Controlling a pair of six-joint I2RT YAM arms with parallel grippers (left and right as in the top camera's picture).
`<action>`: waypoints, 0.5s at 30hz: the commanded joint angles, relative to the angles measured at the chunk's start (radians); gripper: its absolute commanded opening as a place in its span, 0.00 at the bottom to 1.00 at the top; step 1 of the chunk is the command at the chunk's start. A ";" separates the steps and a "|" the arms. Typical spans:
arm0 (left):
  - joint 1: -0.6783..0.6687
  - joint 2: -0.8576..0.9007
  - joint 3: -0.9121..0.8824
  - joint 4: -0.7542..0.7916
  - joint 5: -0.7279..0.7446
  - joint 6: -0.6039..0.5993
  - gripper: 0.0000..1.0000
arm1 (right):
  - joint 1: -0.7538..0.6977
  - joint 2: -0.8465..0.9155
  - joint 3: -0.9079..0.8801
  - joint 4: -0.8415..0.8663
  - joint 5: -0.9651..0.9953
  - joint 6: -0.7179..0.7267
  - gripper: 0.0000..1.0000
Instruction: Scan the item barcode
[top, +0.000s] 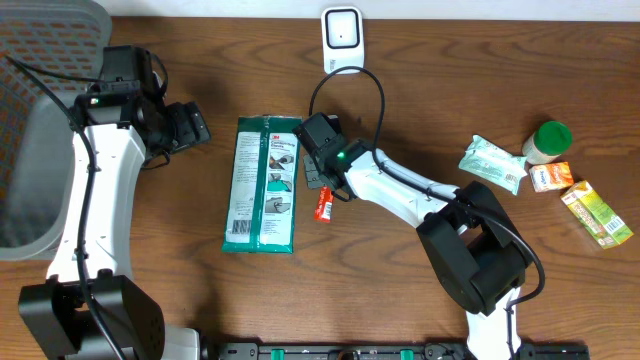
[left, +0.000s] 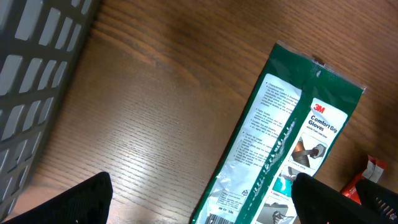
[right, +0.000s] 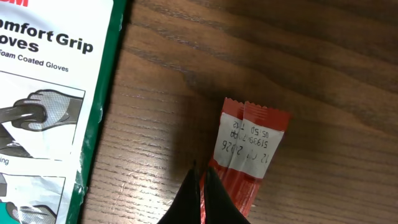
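Right fingers (right: 188, 200) pressed shut, tips on the red sachet (right: 247, 152); we can't tell if it's pinched. Sachet lies on the table (top: 420, 80), just right of the 3M glove pack (top: 265, 185). Left fingers (left: 74, 202) spread wide beside the pack.

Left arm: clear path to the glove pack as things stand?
Likely yes. Its open fingers hover beside the glove pack, bare wood between; the right arm is at the pack's far edge.
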 joint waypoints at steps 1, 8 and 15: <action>0.004 0.004 0.003 -0.006 -0.002 0.006 0.92 | -0.002 0.005 0.010 -0.001 0.018 0.004 0.01; 0.004 0.004 0.003 -0.006 -0.002 0.006 0.92 | -0.001 0.026 0.010 0.045 0.017 0.076 0.01; 0.004 0.004 0.003 -0.006 -0.002 0.006 0.92 | -0.010 0.061 0.010 0.011 0.082 0.064 0.01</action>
